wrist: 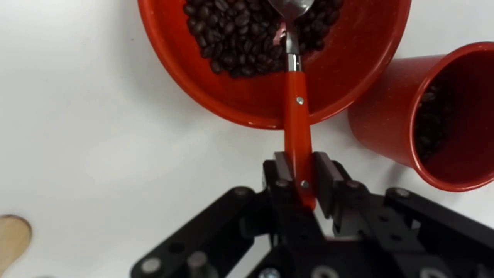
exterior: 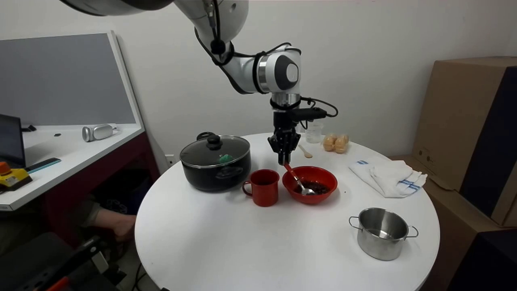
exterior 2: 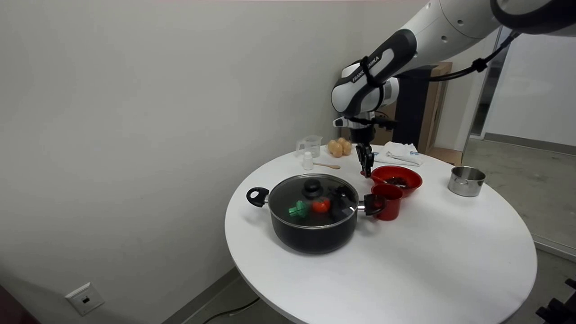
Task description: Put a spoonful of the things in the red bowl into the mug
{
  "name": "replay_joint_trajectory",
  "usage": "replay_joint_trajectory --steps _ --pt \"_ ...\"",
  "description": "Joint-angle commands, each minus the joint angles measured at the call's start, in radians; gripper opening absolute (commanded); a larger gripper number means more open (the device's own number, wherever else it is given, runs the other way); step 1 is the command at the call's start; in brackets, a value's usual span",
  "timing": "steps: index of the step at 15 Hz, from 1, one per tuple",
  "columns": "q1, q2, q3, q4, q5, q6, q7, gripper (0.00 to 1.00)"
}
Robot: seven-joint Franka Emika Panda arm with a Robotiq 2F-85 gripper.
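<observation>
One gripper [wrist: 300, 164], drawn narrow, its pads clasping the spoon [wrist: 295, 87] by the tail end of its red handle. One spoon: handle slanting over the rim of the bowl [wrist: 247, 96], head low inside, touching the beans [wrist: 239, 42] or just above them, not certain; the wrist view cuts the head short, and the part shown carries no beans. One mug [wrist: 382, 112], upright on the table [wrist: 77, 135] just beside the bowl, some beans lying inside; whether these are the spoonful asked for, or a further scoop is due, cannot be told. Hazards, listed with likely causes. Roll: a slim handle held so far back gives the head leverage, so a push into the beans could twist the spoon between the pads and shed its load. Snag: too low a lift could catch the head on the rim and drag the bowl against the mug. Topple: too low a swing across could strike the mug's lip; the pot [exterior 2: 310, 236], near the mug on the side away from the bowl, would limit room for correction. Spill: tilting before the head is over the mug's mouth could drop beans between the two vessels. Slide: release here might let the handle's weight draw the spoon out over the rim.
</observation>
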Motion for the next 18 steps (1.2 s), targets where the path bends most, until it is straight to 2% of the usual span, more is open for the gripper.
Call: replay_joint_trajectory --steps 1,8,14,18 --pt "0.01 0.004 0.0 0.022 0.012 -0.071 -0.038 0.09" --pt "0.024 0.029 -0.011 0.051 0.006 -0.152 -0.033 0.09" --pt "0.03 0.09 -0.039 0.143 -0.005 -0.258 -0.013 0.09" --pt "0.03 0.111 -0.043 0.205 -0.005 -0.29 -0.017 0.09"
